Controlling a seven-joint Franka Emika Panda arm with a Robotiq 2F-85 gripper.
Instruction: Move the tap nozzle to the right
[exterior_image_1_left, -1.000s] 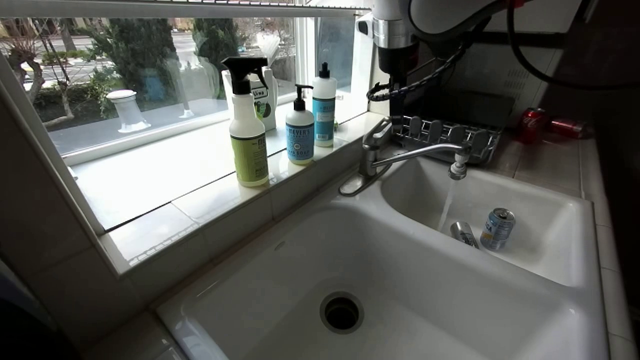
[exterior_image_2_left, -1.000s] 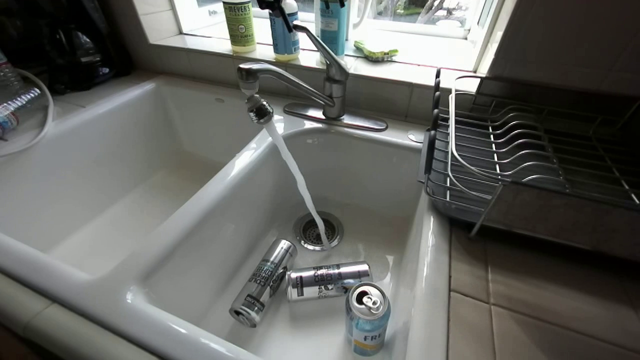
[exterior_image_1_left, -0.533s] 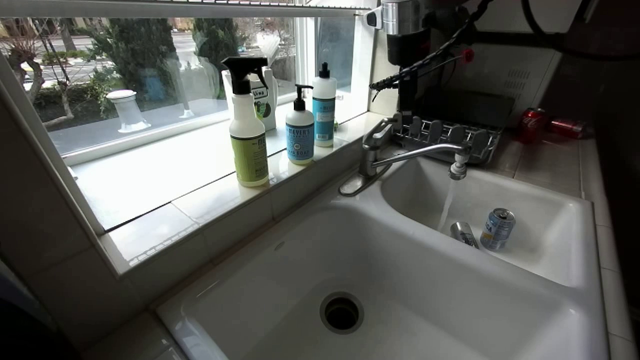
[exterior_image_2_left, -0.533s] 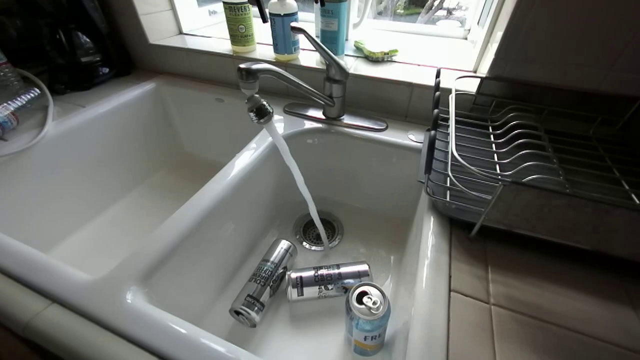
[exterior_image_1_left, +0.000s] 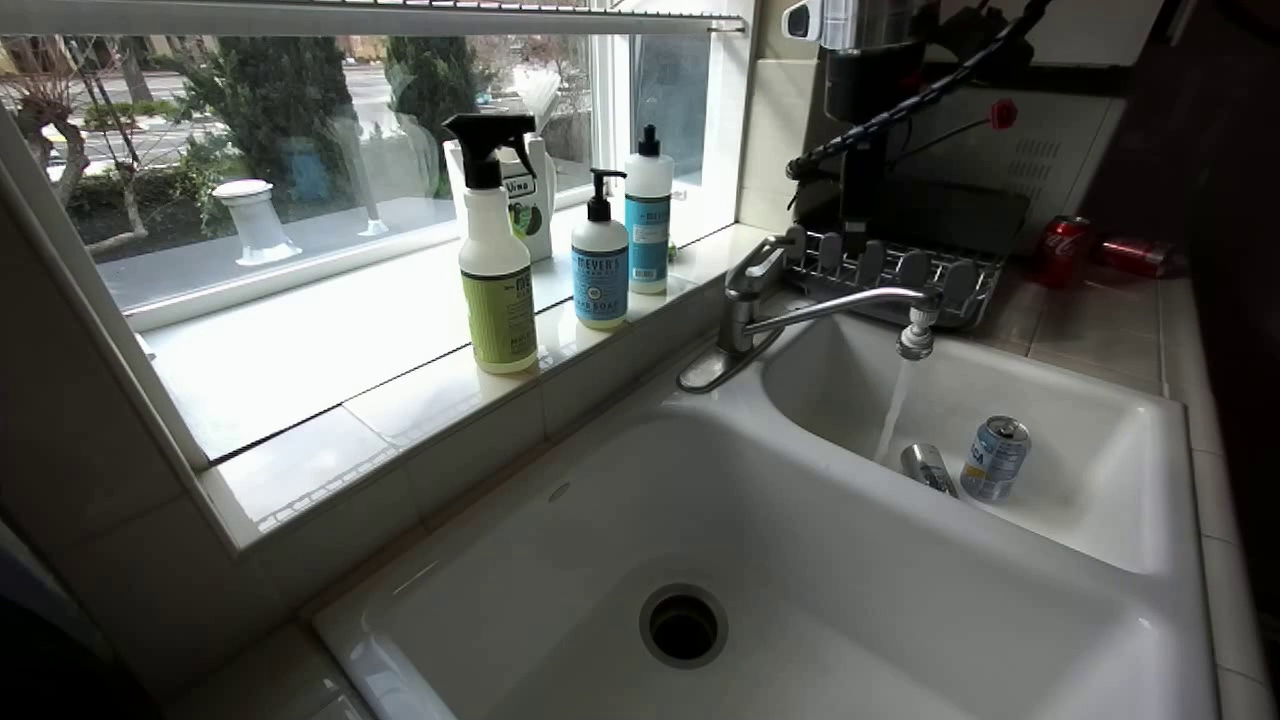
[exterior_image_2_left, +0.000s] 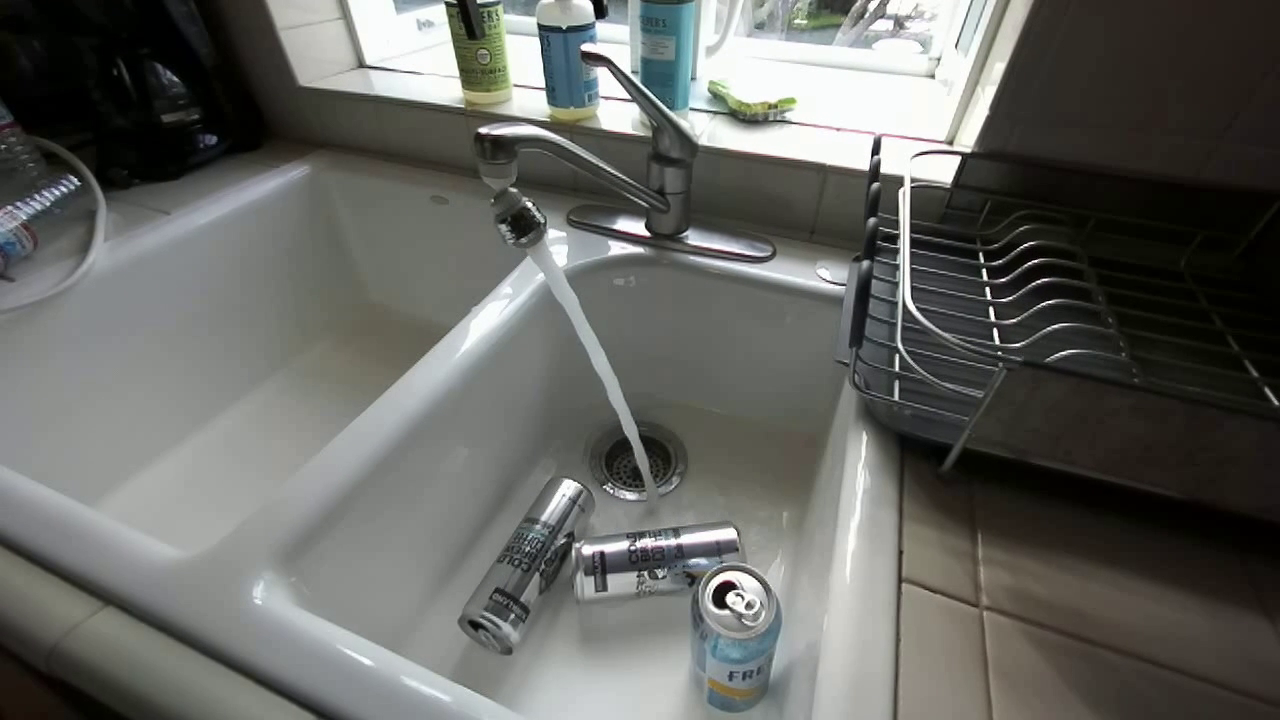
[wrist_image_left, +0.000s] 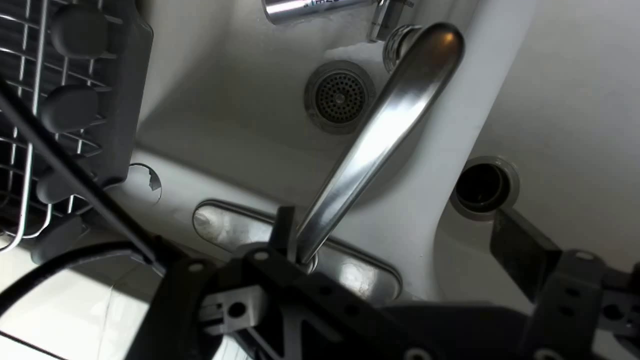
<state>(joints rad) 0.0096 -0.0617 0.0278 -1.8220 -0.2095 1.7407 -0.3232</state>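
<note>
The tap nozzle (exterior_image_1_left: 915, 340) is a small chrome and white swivel head at the end of the curved metal spout (exterior_image_1_left: 845, 305). It also shows in an exterior view (exterior_image_2_left: 520, 218), tilted, with water (exterior_image_2_left: 595, 350) running into the smaller basin. In the wrist view the nozzle (wrist_image_left: 397, 47) is partly hidden under the spout's end. My gripper (wrist_image_left: 402, 237) is wide open with nothing held. From above, the spout's base lies beside its left finger; I cannot tell whether they touch. The gripper's dark fingers (exterior_image_2_left: 537, 18) show at the top edge of an exterior view, above the tap.
A dish rack (exterior_image_2_left: 1050, 300) stands beside the smaller basin (exterior_image_2_left: 740, 350), which holds several cans (exterior_image_2_left: 735, 635). The larger basin (exterior_image_1_left: 560, 560) is on the other side of the divider. Soap bottles (exterior_image_1_left: 598, 270) line the window sill. Red cans (exterior_image_1_left: 1065, 250) are on the counter.
My gripper has moved rightward in an exterior view showing the arm, and leftward past the tap handle in an exterior view showing only its fingertips. The spout and nozzle have not moved.
</note>
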